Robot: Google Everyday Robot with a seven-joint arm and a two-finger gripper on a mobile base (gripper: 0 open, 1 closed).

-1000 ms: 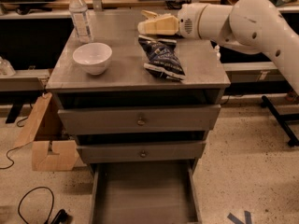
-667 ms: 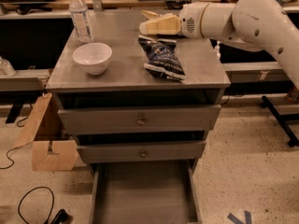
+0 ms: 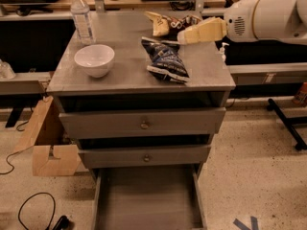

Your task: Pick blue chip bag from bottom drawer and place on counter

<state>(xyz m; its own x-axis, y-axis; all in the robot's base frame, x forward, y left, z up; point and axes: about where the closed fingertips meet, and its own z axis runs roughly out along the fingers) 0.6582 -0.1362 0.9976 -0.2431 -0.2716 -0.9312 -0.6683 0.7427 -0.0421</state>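
The blue chip bag (image 3: 165, 59) lies flat on the counter (image 3: 120, 75), right of centre, with nothing holding it. My gripper (image 3: 184, 36) hovers over the counter's back right part, just above and to the right of the bag's far end, and is not touching it. The white arm (image 3: 268, 16) reaches in from the right. The bottom drawer (image 3: 146, 205) is pulled out at the foot of the cabinet and its grey floor is bare.
A white bowl (image 3: 94, 59) and a water bottle (image 3: 82, 17) stand on the counter's left side. A brown-and-yellow snack bag (image 3: 165, 23) lies at the back. The two upper drawers (image 3: 144, 123) are slightly out. A cardboard box (image 3: 48, 147) sits on the floor at left.
My gripper has drawn back to the right, away from the snack bag at the back of the counter. The blue chip bag has stayed where it lies.
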